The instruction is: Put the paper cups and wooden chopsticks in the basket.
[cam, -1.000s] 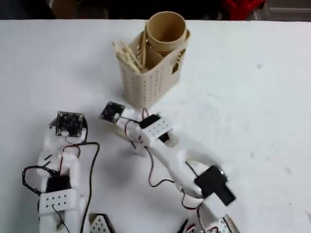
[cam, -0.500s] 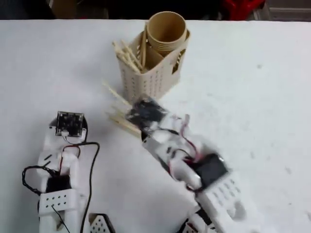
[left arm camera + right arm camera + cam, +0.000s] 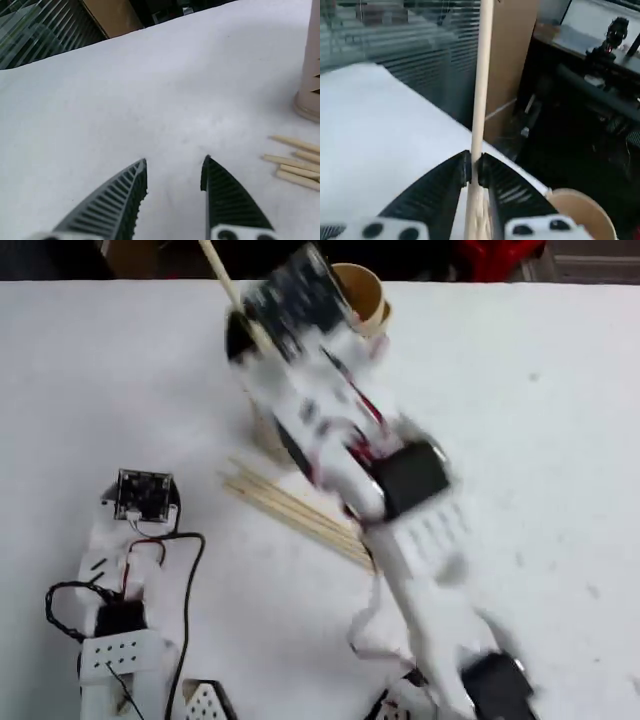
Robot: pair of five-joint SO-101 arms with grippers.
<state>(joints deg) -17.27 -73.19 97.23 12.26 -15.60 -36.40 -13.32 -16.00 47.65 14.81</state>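
One wooden chopstick [image 3: 482,75] was clamped between the closed fingers of the right hand [image 3: 475,170]; it ran straight out between the fingertips and reached well beyond them. In the high view it slanted up and away over the far edge of the desk [image 3: 520,390], above the basket [image 3: 311,55]. The stack of paper cups [image 3: 368,295] stood upright at the far side of the basket, with its open rim near the right hand. The right arm [image 3: 400,480] stretched across the basket and hid most of it.

The loose chopsticks [image 3: 300,512] lay flat on the desk in a rough bundle on the near side of the basket; one end of the bundle ran under the right arm, and in the left wrist view four ends showed close to the basket's foot.

The left hand [image 3: 174,172] was open, its two fingers spread with nothing between them; it sat low over bare desk, with the loose chopsticks near it to one side. The left arm [image 3: 125,580] lay at the near left of the desk, well apart from the basket.
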